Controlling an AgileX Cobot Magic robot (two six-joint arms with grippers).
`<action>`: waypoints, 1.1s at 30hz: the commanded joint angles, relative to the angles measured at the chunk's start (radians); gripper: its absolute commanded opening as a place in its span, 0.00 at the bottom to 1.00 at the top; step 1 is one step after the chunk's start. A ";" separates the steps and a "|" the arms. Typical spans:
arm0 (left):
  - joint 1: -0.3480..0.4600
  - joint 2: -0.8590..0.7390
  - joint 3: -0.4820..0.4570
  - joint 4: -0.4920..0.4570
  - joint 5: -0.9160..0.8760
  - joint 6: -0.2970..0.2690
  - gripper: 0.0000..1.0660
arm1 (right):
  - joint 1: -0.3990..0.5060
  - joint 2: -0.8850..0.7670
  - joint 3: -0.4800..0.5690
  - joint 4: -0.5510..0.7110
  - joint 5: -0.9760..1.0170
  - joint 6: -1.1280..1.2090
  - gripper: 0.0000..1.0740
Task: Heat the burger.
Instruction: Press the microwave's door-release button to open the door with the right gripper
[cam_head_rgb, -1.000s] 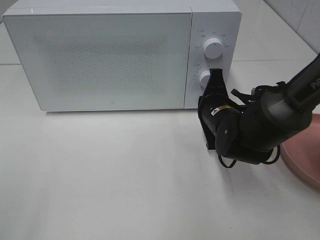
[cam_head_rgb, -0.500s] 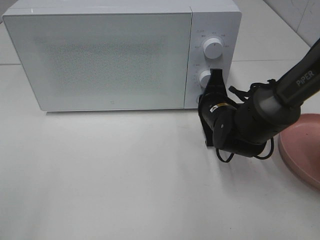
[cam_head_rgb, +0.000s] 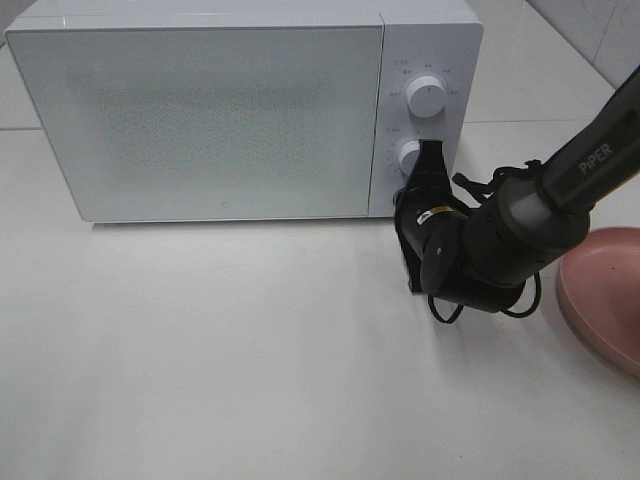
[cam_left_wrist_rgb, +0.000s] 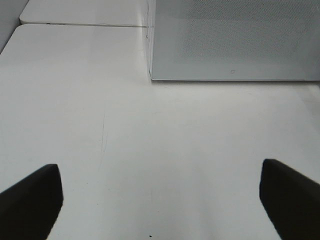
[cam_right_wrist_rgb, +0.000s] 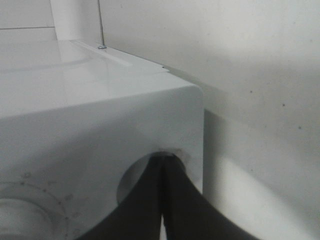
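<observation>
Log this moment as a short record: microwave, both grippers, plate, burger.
microwave: door shut, standing on the white table
right gripper: shut, tips at the lower knob
left gripper: open, over bare table, holding nothing
pink plate: at the high view's right edge, visible part empty
burger: not in view

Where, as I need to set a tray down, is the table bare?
Free: the white tabletop in front of the white box-shaped microwave, left of the black right gripper. Crowded: the right, between its arm and the round pink plate.
</observation>
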 joint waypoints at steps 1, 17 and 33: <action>0.005 -0.003 0.001 -0.009 0.004 0.002 0.93 | -0.012 0.000 -0.026 -0.016 -0.199 0.033 0.01; 0.005 -0.003 0.001 -0.009 0.004 0.002 0.93 | -0.027 0.017 -0.192 -0.014 -0.317 -0.028 0.00; 0.005 -0.003 0.001 -0.009 0.004 0.002 0.93 | -0.023 0.013 -0.216 -0.009 -0.253 -0.034 0.00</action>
